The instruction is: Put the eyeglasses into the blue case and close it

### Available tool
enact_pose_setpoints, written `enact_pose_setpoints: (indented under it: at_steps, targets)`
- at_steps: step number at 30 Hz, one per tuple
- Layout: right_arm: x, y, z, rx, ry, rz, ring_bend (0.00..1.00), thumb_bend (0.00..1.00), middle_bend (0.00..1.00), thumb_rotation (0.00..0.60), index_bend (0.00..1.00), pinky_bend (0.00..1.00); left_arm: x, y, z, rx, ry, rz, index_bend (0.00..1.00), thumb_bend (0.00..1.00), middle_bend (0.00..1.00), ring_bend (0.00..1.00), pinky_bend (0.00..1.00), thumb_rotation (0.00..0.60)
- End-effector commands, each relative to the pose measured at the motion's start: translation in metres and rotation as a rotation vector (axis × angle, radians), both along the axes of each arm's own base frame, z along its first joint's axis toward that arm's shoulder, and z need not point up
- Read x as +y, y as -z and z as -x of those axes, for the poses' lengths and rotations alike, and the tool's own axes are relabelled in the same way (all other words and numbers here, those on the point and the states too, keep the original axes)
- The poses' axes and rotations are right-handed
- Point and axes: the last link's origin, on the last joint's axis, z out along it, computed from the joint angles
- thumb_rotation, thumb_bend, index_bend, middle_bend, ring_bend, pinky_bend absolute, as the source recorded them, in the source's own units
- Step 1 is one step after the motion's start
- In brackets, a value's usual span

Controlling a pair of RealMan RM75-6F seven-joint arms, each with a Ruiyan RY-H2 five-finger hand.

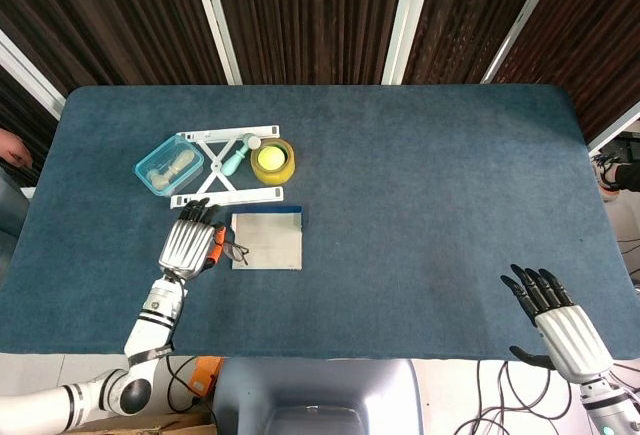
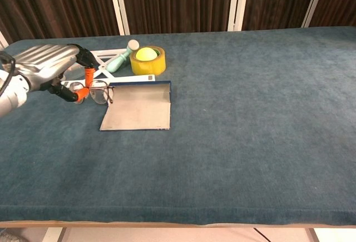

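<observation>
The blue case [image 1: 267, 241] [image 2: 137, 107] lies open and flat on the table, its pale lining up and its blue rim along the far edge. My left hand [image 1: 190, 244] [image 2: 51, 68] hovers just left of it and pinches the eyeglasses [image 1: 232, 251] [image 2: 98, 93] between orange-tipped fingers. The glasses hang in the air at the case's left edge. My right hand [image 1: 555, 314] is open, fingers spread, near the table's front right corner, far from the case; the chest view does not show it.
Behind the case stand a white folding stand [image 1: 222, 175] [image 2: 103, 73], a yellow tape roll [image 1: 272, 160] [image 2: 148, 60], a teal-handled tool [image 1: 233, 160] and a clear blue-rimmed box [image 1: 169, 164]. The blue cloth table [image 1: 440, 195] stretches to the right.
</observation>
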Motion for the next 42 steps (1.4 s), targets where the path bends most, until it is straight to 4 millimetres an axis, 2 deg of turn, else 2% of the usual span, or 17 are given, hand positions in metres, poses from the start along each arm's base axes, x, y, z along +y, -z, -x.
enact_pose_setpoints:
  at_steps: [1,8,16,24,42]
  targets:
    - [0.0,-0.001,0.0,-0.002,0.0,-0.003,0.0,0.23,0.0,0.6,0.0,0.0,-0.002,0.019,-0.032,-0.011,0.002,0.0,0.8,0.58,0.22,0.1,0.16,0.6]
    - [-0.001,-0.004,0.001,-0.013,0.005,-0.004,0.0,0.23,0.0,0.6,0.0,0.0,0.008,0.049,-0.064,0.017,-0.011,0.008,0.8,0.58,0.22,0.11,0.15,0.6]
    - [-0.003,-0.007,0.003,-0.014,0.015,-0.001,0.0,0.23,0.0,0.6,0.0,0.0,0.022,0.071,-0.078,0.026,-0.036,0.013,0.79,0.59,0.22,0.11,0.15,0.6]
    - [-0.005,-0.01,0.005,-0.015,0.026,0.008,0.0,0.23,0.0,0.6,0.0,0.0,0.038,0.082,-0.074,0.048,-0.08,0.015,0.79,0.6,0.22,0.11,0.15,0.6]
    - [-0.005,-0.011,0.005,-0.016,0.032,0.009,0.0,0.23,0.0,0.6,0.0,0.0,0.06,0.088,-0.061,0.087,-0.15,-0.008,0.78,0.59,0.22,0.12,0.15,0.6]
